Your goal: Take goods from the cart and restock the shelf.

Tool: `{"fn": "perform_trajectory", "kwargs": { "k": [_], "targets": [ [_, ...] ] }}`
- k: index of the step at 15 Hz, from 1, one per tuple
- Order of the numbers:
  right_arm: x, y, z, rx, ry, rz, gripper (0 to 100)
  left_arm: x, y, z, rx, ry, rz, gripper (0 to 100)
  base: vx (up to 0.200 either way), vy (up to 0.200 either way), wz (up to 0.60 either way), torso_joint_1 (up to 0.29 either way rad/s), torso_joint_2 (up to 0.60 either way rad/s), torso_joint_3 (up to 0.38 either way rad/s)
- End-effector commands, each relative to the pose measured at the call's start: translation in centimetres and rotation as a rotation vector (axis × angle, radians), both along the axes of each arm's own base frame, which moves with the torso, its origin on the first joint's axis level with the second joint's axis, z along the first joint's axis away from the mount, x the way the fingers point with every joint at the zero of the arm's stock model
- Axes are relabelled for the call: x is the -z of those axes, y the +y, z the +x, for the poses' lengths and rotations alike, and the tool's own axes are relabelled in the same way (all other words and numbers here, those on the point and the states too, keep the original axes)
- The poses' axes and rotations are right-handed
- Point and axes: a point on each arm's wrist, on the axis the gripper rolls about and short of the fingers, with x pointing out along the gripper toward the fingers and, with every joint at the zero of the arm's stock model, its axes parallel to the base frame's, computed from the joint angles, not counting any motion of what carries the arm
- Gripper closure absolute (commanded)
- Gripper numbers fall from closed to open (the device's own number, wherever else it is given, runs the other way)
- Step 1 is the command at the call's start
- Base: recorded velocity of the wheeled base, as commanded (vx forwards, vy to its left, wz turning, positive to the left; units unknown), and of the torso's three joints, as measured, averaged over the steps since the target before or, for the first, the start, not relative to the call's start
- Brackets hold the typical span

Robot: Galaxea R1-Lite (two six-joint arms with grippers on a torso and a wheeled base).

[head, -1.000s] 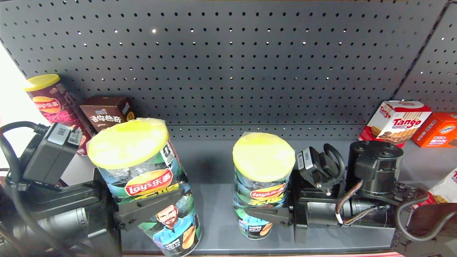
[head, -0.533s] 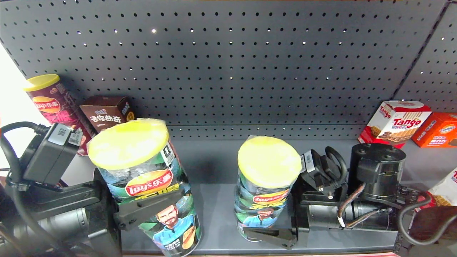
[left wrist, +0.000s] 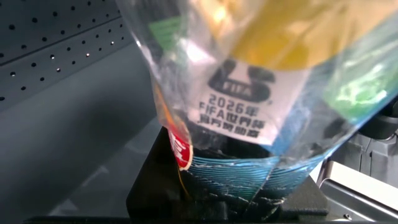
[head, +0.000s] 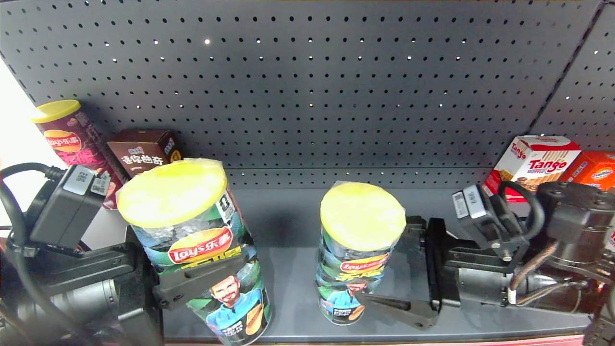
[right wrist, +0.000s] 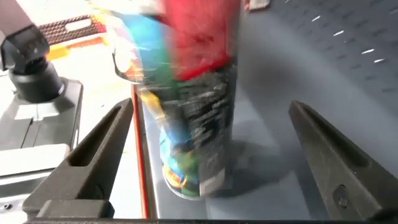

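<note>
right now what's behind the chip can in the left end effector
A brown box and a maroon chip can by the pegboard. The held can covers the box's lower part.

The centre can (head: pixel 358 254) stands on the shelf (head: pixel 288 274); the left can (head: pixel 192 235) sits front-left, perhaps past its edge.

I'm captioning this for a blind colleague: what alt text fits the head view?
The left gripper holds a yellow-lidded chip can at the front left of the grey shelf, while the right gripper has its jaws open around a matching can standing on the shelf. Snack boxes sit at both ends by the pegboard back.
</note>
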Motion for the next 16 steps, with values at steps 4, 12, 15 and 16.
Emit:
{"fn": "perform_trajectory", "kwargs": {
  "k": [4, 12, 15, 16],
  "targets": [
    [-3.1, -6.0, -4.7, 0.192, -0.129, 0.096, 0, 0.0, 0.0, 0.0, -0.001, -0.001, -0.001, 100, 0.0, 0.0, 0.0, 0.0, 0.0, 0.0],
    [0.7, -15.1, -16.2, 0.834, -0.174, 0.235, 0, 0.2, 0.3, -0.8, 0.0, -0.008, -0.002, 100, 0.0, 0.0, 0.0, 0.0, 0.0, 0.0],
    [3.2, -16.4, -20.1, 0.985, -0.14, 0.264, 0, 0.2, 0.4, -1.0, -0.002, -0.022, 0.009, 100, 0.0, 0.0, 0.0, 0.0, 0.0, 0.0],
    [4.6, -16.7, -21.4, 1.014, -0.139, 0.266, 0, 0.0, 0.4, -0.8, -0.003, -0.037, 0.012, 100, 0.0, 0.0, 0.0, 0.0, 0.0, 0.0]
  ]
}}
